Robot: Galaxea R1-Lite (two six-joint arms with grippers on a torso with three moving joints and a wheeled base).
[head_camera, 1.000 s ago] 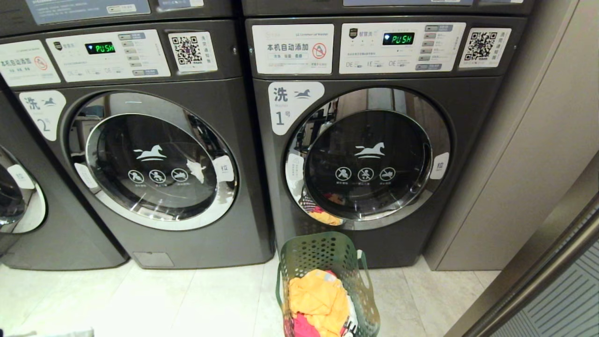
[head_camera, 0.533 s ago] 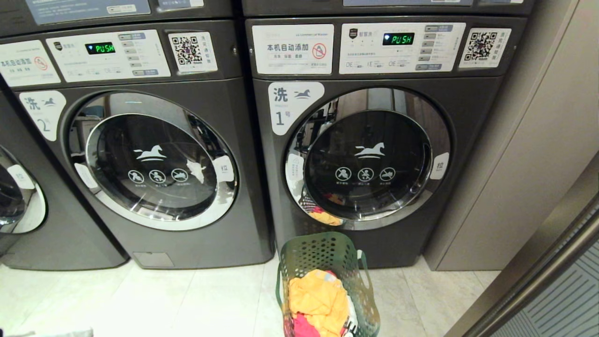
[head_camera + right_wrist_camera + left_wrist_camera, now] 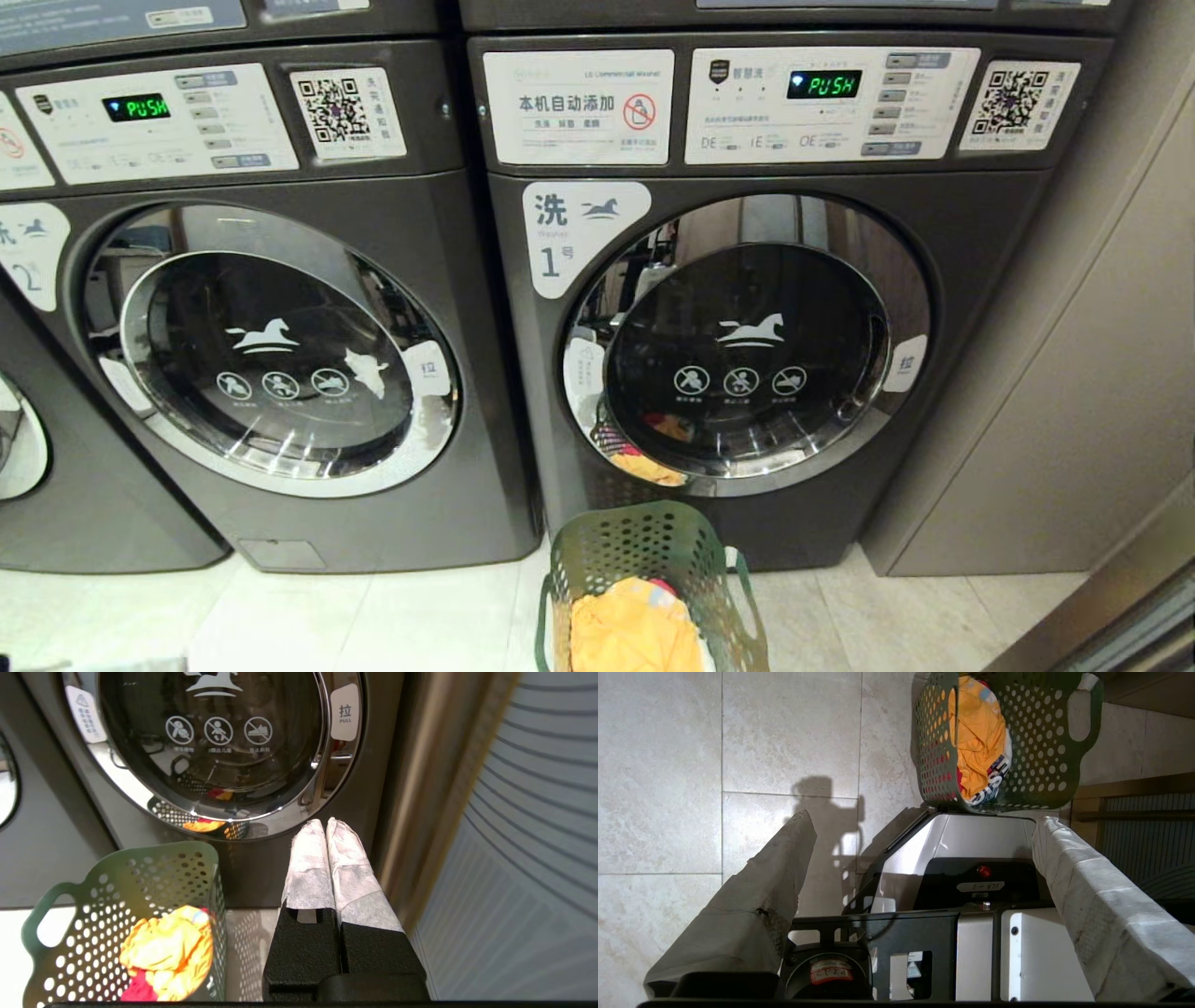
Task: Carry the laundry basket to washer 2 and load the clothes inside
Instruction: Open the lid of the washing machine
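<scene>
The dark green perforated laundry basket (image 3: 644,551) stands on the floor tiles in front of the washer marked 1. It holds the clothes (image 3: 635,630): a yellow-orange garment on top, with red and white showing (image 3: 978,742). Washer 2 (image 3: 271,364), its round door shut and bearing a torn white sticker, is to the left of the basket. My left gripper (image 3: 924,819) hangs open and empty over my own base, short of the basket (image 3: 1036,742). My right gripper (image 3: 325,823) is shut on nothing, to the right of the basket (image 3: 154,872). Neither arm shows in the head view.
Washer 1 (image 3: 747,364) stands directly behind the basket, door shut. A third grey washer (image 3: 19,448) is at the far left. A beige wall panel (image 3: 1074,420) and a slatted door with a metal frame (image 3: 537,835) close off the right side. Pale floor tiles (image 3: 373,616) lie before washer 2.
The whole head view has shifted: the washers look larger and sit lower, and the basket is lower in the picture. The camera moved; the things did not.
</scene>
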